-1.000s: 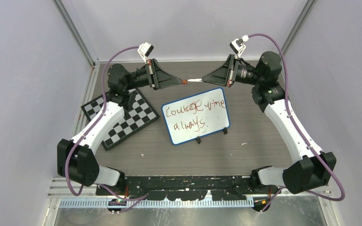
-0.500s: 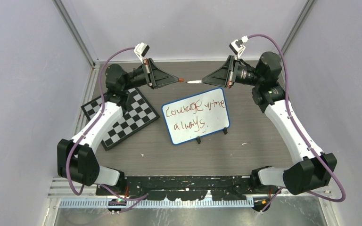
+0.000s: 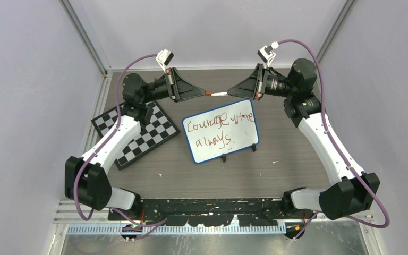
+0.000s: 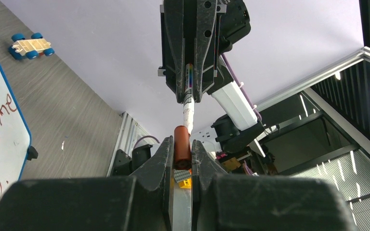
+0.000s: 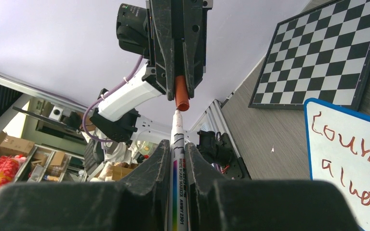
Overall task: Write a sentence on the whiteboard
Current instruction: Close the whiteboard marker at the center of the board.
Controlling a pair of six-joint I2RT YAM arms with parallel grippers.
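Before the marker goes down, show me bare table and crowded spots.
Bare: between the whiteboard and the right arm; also the strip between the whiteboard and the arm bases. Crowded: behind the whiteboard, where left gripper and right gripper meet cap to marker; chessboard fills the left.

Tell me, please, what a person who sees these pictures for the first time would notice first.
Over the far part of the table, the left gripper pinches a brownish-red cap and the right gripper holds a marker, its tip right at the cap's mouth. Nearer the bases stands the blue-framed whiteboard with the sentence in reddish handwriting. A chessboard lies to its left.
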